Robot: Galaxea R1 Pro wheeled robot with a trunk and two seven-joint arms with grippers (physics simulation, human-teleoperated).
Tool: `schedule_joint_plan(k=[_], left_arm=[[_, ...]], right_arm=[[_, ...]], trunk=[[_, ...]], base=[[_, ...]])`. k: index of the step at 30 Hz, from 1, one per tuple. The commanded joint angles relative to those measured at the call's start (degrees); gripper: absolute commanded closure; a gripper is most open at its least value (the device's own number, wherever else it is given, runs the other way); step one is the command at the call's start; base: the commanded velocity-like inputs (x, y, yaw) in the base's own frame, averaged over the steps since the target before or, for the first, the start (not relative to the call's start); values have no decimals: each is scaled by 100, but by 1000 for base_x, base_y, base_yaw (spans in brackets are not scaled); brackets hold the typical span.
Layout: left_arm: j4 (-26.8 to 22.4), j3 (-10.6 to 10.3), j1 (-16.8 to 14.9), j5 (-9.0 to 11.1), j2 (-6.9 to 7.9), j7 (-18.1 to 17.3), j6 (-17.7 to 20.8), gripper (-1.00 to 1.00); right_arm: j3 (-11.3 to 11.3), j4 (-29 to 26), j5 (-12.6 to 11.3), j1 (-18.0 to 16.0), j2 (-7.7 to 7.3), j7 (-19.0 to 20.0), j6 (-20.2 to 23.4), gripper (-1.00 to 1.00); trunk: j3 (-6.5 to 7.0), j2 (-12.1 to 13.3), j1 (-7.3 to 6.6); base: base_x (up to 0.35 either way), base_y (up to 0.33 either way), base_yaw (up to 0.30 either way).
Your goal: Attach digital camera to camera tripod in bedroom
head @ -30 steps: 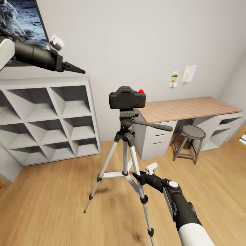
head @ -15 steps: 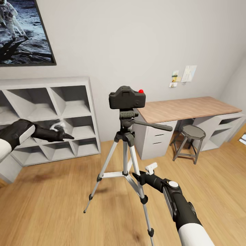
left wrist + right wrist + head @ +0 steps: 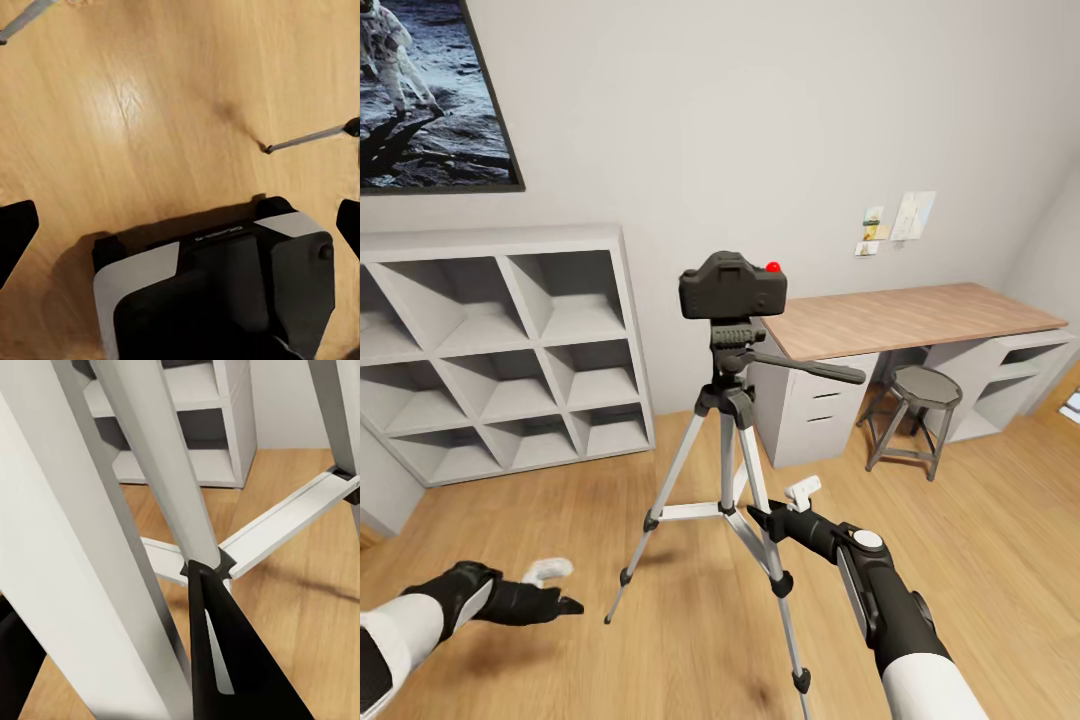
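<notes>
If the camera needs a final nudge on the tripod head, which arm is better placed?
Probably neither is ideal, but the right. The right gripper sits close against the camera tripod, below the digital camera. The left gripper hangs low over the floor, well off to the side.

Light wood plank floor [image 3: 1010, 540] carries the camera tripod [image 3: 732, 470], round stool [image 3: 916, 420], cube shelving [image 3: 500, 350] and desk [image 3: 920, 320]
</notes>
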Motion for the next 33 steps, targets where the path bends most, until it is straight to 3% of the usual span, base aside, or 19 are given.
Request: schedule_joint_plan(k=[1, 4, 6, 7, 9, 10, 12, 13, 15, 16, 18, 19, 22, 25, 28, 29, 32, 33], left_arm=[[6, -15, 160, 69, -41, -8, 19, -100], [36, 2, 866, 164, -186, -2, -120, -100], [41, 7, 1146, 284, -236, 3, -235, -100], [45, 10, 1421, 464, -294, 7, -399, -100], [47, 12, 1677, 690, -362, 40, -597, -100], [48, 13, 1904, 922, -441, 162, -799, -100], [49, 14, 2098, 1134, -531, 413, -982, -100], [50, 14, 2261, 1303, -631, 791, -1122, -100], [50, 13, 2399, 1426, -751, 1290, -1216, -100], [50, 13, 2506, 1508, -896, 1868, -1276, -100], [51, 14, 2587, 1563, -1052, 2478, -1318, -100], [51, 17, 2651, 1602, -1194, 3064, -1348, -100], [51, 16, 2729, 1695, -1386, 3997, -1387, -100], [51, 19, 2755, 1843, -1455, 4414, -1402, -100], [56, 22, 2775, 2197, -1486, 4684, -1412, -100], [57, 22, 2784, 2422, -1490, 4751, -1416, -100], [57, 23, 2808, 2767, -1494, 4810, -1426, -100], [55, 21, 2818, 2971, -1493, 4832, -1436, -100]], right_arm=[[-23, 3, 108, 0, 9, 66, 63, 100], [-16, 17, 96, 1, -6, 71, 69, 100], [-16, 20, 93, 2, -13, 72, 72, 100], [-18, 20, 92, 1, -19, 72, 76, 100], [-19, 21, 91, 0, -25, 72, 78, 100], [-20, 21, 88, 0, -28, 73, 80, 100], [-20, 21, 87, 1, -30, 73, 80, 100], [-20, 21, 86, 2, -29, 73, 78, 100], [-19, 21, 84, 2, -28, 73, 76, 100], [-20, 21, 86, 1, -27, 73, 75, 100], [-20, 21, 87, 2, -26, 73, 75, 100], [-20, 21, 86, 1, -26, 73, 74, 100], [-21, 23, 82, 1, -26, 73, 74, 100], [-21, 26, 80, 2, -30, 73, 73, 100], [-21, 38, 79, 9, -41, 73, 73, 100], [-21, 42, 84, 29, -45, 73, 73, 100], [-21, 45, 106, 47, -48, 73, 73, 100], [-21, 46, 124, 53, -50, 73, 73, 100]], trunk=[[-8, -6, 2], [-8, -6, 2], [-8, -6, 2], [-8, -6, 2], [-8, -6, 2], [-8, -6, 2], [-8, -6, 2], [-8, -6, 2], [-8, -6, 2], [-8, -6, 2], [-8, -6, 2], [-8, -6, 2], [-8, -6, 2], [-8, -6, 2], [-8, -6, 2], [-8, -6, 2], [-8, -6, 2], [-8, -6, 2]], base=[[0, 0, 0], [0, 0, 0], [0, 0, 0], [0, 0, 0], [0, 0, 0], [0, 0, 0], [0, 0, 0], [0, 0, 0], [0, 0, 0], [0, 0, 0], [0, 0, 0], [0, 0, 0], [0, 0, 0], [0, 0, 0], [0, 0, 0], [0, 0, 0], [0, 0, 0], [0, 0, 0]])
